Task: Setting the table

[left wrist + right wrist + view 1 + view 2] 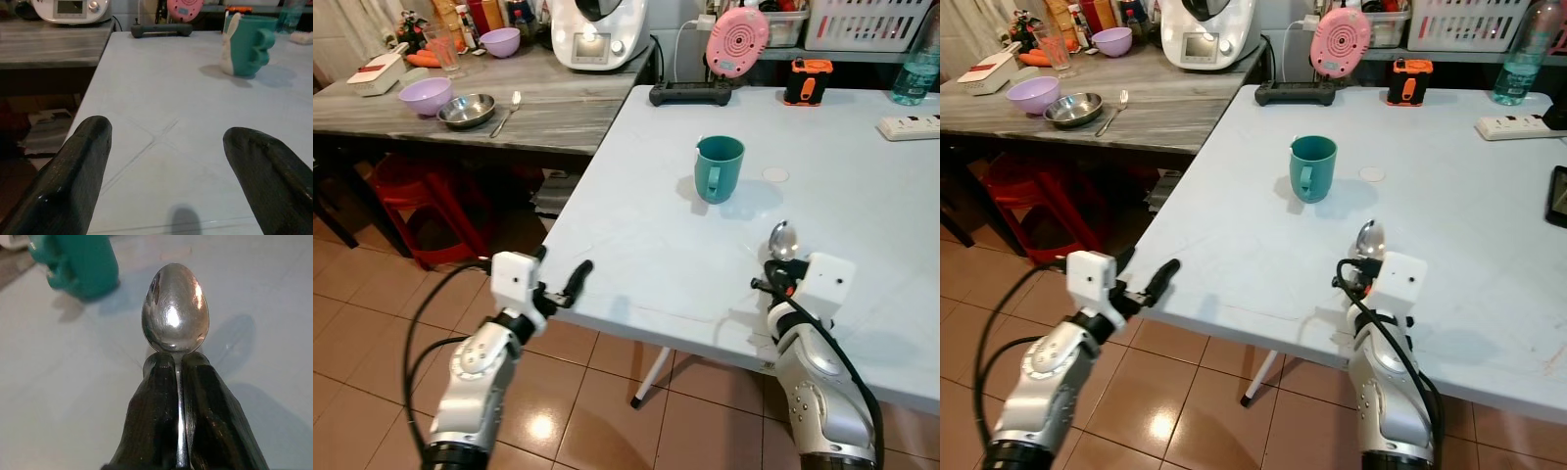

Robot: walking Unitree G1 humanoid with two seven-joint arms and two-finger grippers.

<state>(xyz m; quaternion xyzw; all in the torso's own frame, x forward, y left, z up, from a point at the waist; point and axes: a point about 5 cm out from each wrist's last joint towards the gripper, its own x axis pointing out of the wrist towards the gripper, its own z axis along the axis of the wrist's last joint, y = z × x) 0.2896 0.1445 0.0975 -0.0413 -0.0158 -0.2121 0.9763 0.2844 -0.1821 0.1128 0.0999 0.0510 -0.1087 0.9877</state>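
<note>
A teal mug [719,167] stands upright near the middle of the white table [646,245]. My right gripper [777,270] hovers over the table's near part, to the right of the mug and closer to me, shut on a metal spoon [175,308] whose bowl [783,240] points away from me toward the mug's side. My left gripper [570,284] is open at the table's near left edge, with nothing between its fingers [78,171]; the mug [247,44] shows far ahead of it.
A grey side counter [558,108] at the left holds purple bowls [425,95], a steel bowl [467,110], a spoon [507,111] and a white appliance [597,31]. At the table's back stand a pink device [736,41], an orange gadget [810,80], a power strip [909,126] and a bottle [918,64]. A red stool [421,201] sits under the counter.
</note>
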